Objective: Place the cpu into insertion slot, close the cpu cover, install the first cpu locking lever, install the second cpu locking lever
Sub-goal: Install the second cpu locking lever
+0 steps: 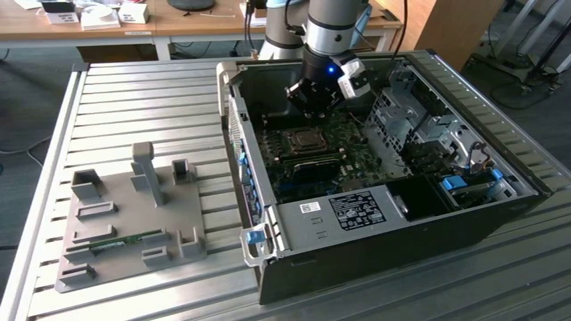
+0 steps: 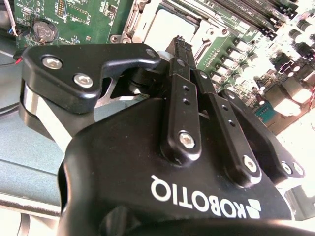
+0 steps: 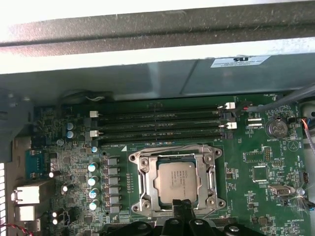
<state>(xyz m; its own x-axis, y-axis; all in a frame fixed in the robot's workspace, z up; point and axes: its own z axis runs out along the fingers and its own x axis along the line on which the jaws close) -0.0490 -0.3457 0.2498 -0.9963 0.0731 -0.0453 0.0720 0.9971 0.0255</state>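
The cpu (image 3: 178, 179), a pale silver square, lies in the insertion slot (image 1: 304, 139) on the green board inside the open computer case. The cpu cover (image 3: 146, 169), a silver frame, lies flat around the chip. Thin metal lever rods run along the frame's sides; whether they are latched I cannot tell. My gripper (image 3: 182, 204) hangs just above the socket's edge, its black fingertips pressed together with nothing between them. In the second wrist view the gripper (image 2: 180, 43) points down at the pale cpu (image 2: 170, 27). In the exterior view the gripper (image 1: 312, 103) is over the back of the board.
Long black memory slots (image 3: 157, 125) run beside the socket, toward the case wall (image 3: 147, 78). A coin battery (image 3: 276, 129) and capacitors (image 3: 92, 179) flank it. A metal drive cage (image 1: 419, 120) fills the case at the exterior view's right. A grey fixture tray (image 1: 125, 221) lies on the slatted table.
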